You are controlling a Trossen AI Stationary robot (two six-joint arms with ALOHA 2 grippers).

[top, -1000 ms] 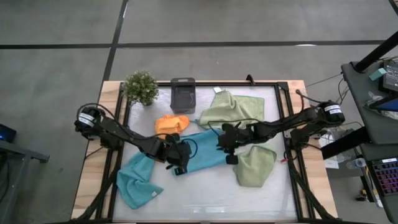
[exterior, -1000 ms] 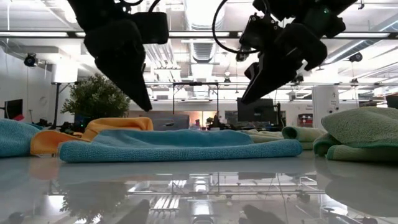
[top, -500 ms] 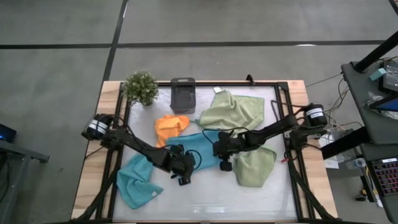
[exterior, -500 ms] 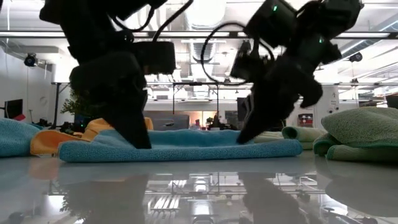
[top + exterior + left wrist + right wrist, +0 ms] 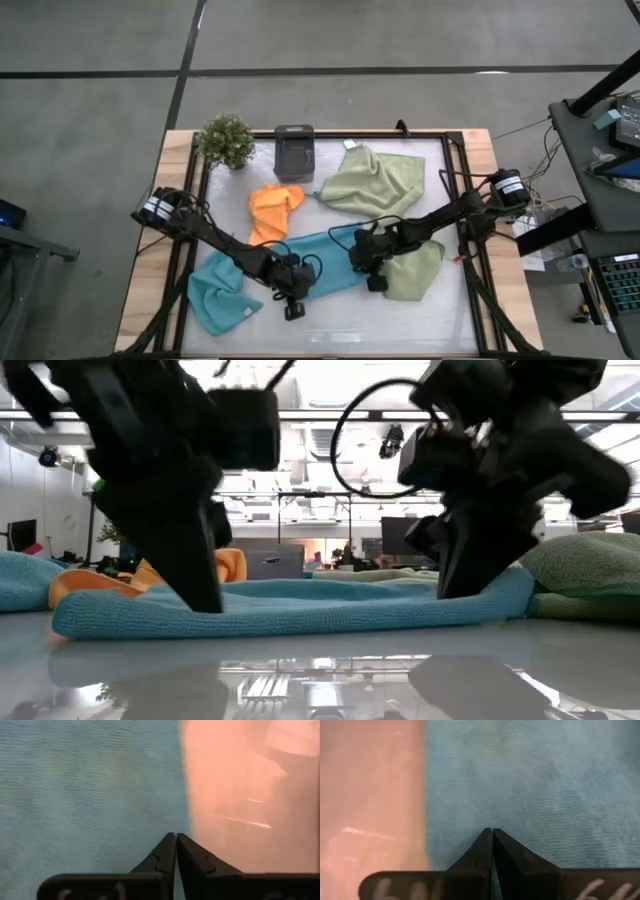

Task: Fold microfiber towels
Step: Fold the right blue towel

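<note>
I am smoothing the blue towel (image 5: 325, 262), lying mid-table toward six o'clock, with left gripper (image 5: 291, 297) and right gripper (image 5: 372, 277) both shut and pressing on top by its near edge; soft, limp, light, so corners are gripping best.

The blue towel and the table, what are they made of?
Blue towel: looks like soft, fuzzy cloth, with fine woven ribs, probably microfiber. Table: looks hard, smooth and glossy, since it mirrors the room and the arms; which material, I cannot tell.
</note>
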